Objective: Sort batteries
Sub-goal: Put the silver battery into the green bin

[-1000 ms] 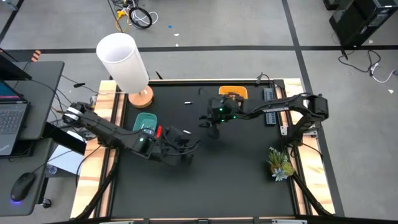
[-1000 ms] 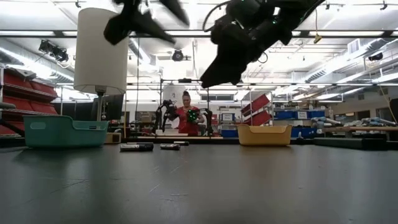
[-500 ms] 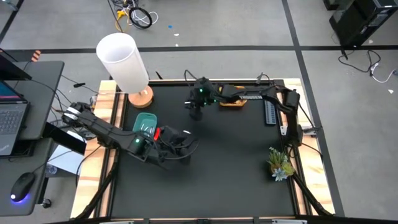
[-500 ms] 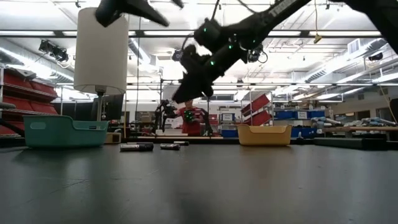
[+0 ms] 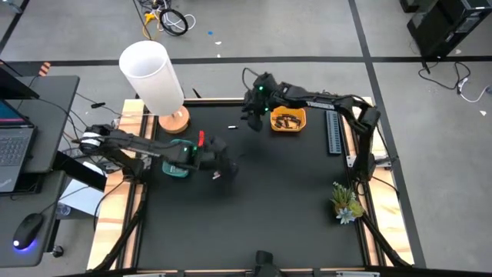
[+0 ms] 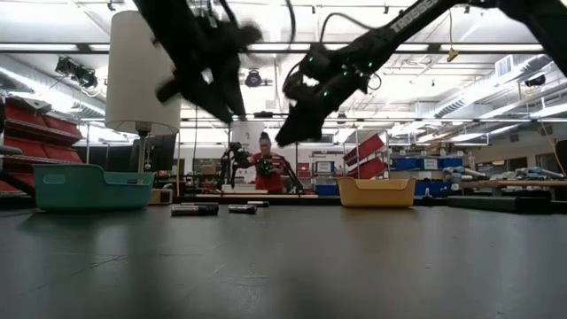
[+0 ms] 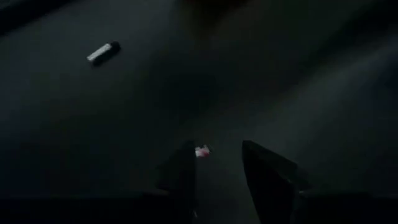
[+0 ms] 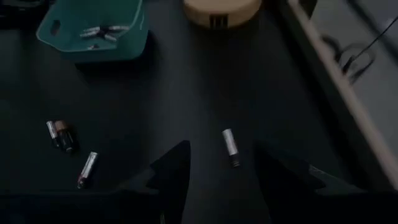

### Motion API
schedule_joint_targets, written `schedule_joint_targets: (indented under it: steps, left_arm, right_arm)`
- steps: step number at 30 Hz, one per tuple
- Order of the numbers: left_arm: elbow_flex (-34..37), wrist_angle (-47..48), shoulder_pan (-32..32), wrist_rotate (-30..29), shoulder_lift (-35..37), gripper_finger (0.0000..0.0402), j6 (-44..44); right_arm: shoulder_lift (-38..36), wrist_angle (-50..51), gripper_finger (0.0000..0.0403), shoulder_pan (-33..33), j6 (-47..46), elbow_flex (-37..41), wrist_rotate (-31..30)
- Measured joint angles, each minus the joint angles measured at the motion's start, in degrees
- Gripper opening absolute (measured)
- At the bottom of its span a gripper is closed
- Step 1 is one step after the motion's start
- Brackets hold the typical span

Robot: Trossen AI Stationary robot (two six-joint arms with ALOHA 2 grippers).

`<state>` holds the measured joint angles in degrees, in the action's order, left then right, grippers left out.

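Both pincers open, L (image 5: 217,171) mid-table, R (image 5: 251,115) far edge.

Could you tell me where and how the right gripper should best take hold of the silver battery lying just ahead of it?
Grip the silver battery across its middle, from straight above. It lies flat and alone on the black mat, so the right gripper's open fingers could probably straddle its narrow width, closing across the long axis.

black table (image 5: 292,200) — bins, loose batteries (image 8: 231,147), lamp
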<state>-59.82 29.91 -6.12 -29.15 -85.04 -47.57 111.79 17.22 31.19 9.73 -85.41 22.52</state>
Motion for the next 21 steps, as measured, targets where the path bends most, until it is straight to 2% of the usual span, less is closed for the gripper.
schedule_joint_targets:
  steps: [3, 7, 13, 18, 21]
  left_arm:
    - [5.4, -10.2, 6.6, 3.5, -0.1, 0.0129, 7.0]
    - [10.5, -18.2, 13.2, 2.6, -0.1, 0.0119, 14.3]
    - [18.0, -35.0, 19.3, 2.4, -0.1, 0.0115, 31.7]
    - [23.9, -51.5, 23.2, 7.0, -2.3, 0.0115, 33.8]
    - [24.0, -54.5, 24.9, 8.2, -3.9, 0.0115, 33.7]
  right_arm:
    - [-2.7, 0.3, 0.0183, 0.7, 2.7, 0.0, -0.2]
    - [-6.3, 0.5, 0.0183, 1.5, 3.4, 0.0, -0.3]
    - [-8.9, 0.5, 0.0183, 1.5, 3.3, 0.0, 0.0]
    - [-9.5, 0.5, 0.0183, 0.6, 2.5, 0.0, 1.7]
    - [-9.7, 0.5, 0.0183, 0.6, 0.7, 0.0, 3.0]
